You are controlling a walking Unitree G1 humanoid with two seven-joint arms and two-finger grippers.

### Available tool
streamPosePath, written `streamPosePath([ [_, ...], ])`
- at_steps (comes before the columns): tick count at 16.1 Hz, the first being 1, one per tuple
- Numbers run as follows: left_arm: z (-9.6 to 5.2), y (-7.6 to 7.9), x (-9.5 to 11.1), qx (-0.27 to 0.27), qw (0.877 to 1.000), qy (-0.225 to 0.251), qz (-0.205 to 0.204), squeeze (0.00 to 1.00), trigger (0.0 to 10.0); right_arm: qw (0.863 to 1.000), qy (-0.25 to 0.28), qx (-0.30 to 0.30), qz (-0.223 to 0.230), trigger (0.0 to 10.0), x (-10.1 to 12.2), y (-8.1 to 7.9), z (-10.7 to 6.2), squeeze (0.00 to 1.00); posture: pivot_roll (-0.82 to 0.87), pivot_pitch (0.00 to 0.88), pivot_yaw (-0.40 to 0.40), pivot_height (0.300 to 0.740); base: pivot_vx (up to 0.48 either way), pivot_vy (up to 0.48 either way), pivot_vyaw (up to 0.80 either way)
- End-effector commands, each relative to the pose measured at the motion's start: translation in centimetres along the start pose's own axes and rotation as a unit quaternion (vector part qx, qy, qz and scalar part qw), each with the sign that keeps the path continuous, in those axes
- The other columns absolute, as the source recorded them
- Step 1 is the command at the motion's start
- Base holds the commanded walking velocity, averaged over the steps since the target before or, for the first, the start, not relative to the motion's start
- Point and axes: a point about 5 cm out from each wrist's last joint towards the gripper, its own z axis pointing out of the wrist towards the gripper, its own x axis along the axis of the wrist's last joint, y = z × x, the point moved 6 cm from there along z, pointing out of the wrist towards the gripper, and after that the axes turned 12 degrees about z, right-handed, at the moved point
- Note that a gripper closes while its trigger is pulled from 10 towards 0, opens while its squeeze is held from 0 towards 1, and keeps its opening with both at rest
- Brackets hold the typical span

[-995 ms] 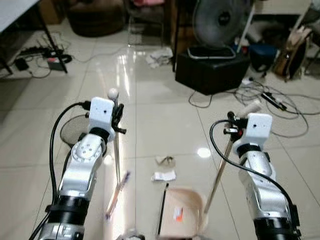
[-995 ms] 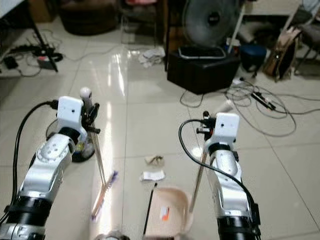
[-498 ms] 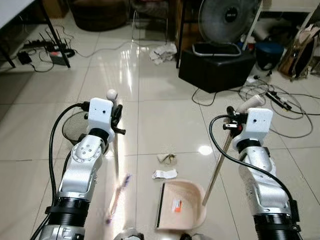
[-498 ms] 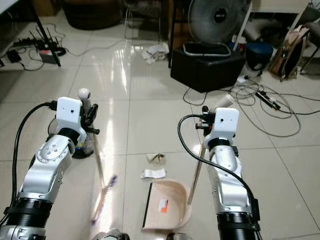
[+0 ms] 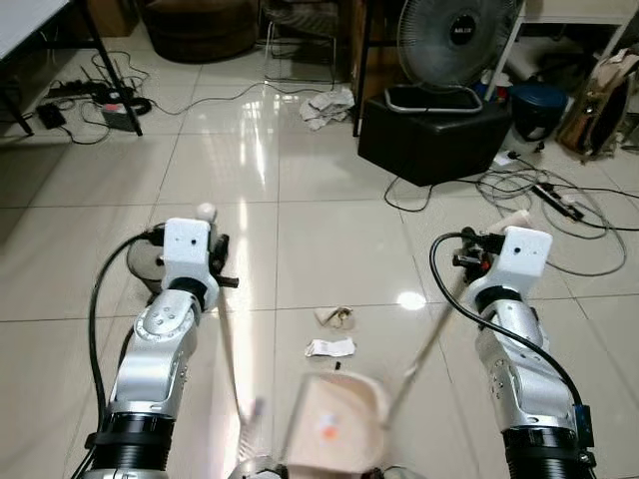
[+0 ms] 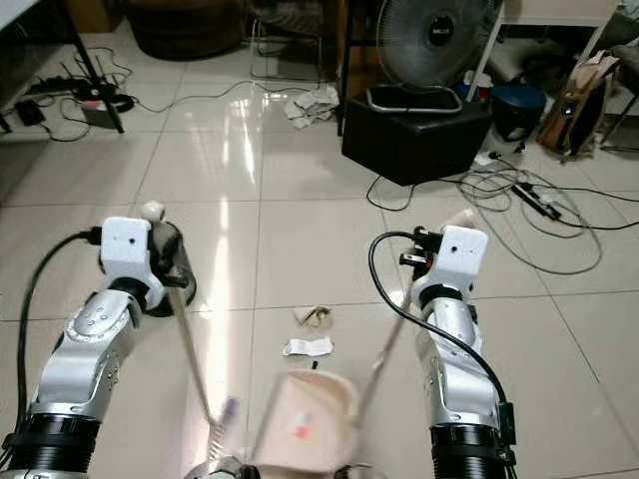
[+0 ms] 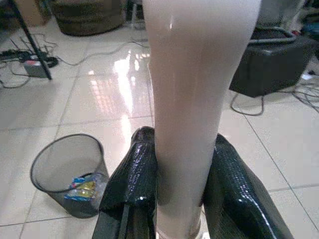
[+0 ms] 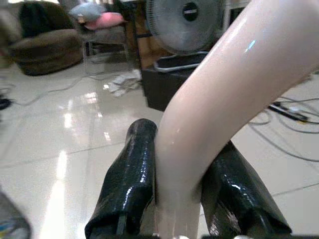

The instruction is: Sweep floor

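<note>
We see our left gripper (image 7: 182,194) pinching the pale broom handle (image 7: 192,89) at left of centre, and our right gripper (image 8: 182,199) clamped on the beige dustpan handle (image 8: 219,94) at right. The blurred beige dustpan (image 5: 334,424) sits bottom centre, below two crumpled paper scraps (image 5: 330,332) on the glossy tile floor (image 5: 319,230).

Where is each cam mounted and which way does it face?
Left eye view: on the head, looking forward and down; both silver arms, dustpan, paper scraps on the floor.
Right eye view: stereo twin, same scene, with the fan.
Left wrist view: along the left end effector, shut on the broom handle; waste bin beyond.
Right wrist view: along the right end effector, shut on the dustpan handle.
Shared: the right wrist view and the eye views see the fan.
</note>
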Motion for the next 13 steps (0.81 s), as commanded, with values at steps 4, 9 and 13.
streamPosePath([
  [4,0.7,0.5,1.8,-0.016,0.998,0.026,0.058,0.00,10.0,0.999,0.025,0.002,-0.022,10.0,1.4,0.6,-0.4,0.00,0.05,0.033,0.016,0.740,0.000,0.000,0.00],
  [9,1.0,-1.0,3.8,0.012,0.996,0.067,0.051,0.00,10.0,0.989,0.080,0.056,-0.109,10.0,4.9,-1.7,0.9,0.00,0.06,0.058,0.001,0.740,0.000,0.000,0.00],
  [13,0.7,-0.3,4.6,-0.002,0.994,0.075,0.080,0.00,10.0,0.992,0.058,0.054,-0.101,10.0,4.0,-1.5,0.7,0.00,0.08,0.095,-0.025,0.740,0.000,0.000,0.00],
])
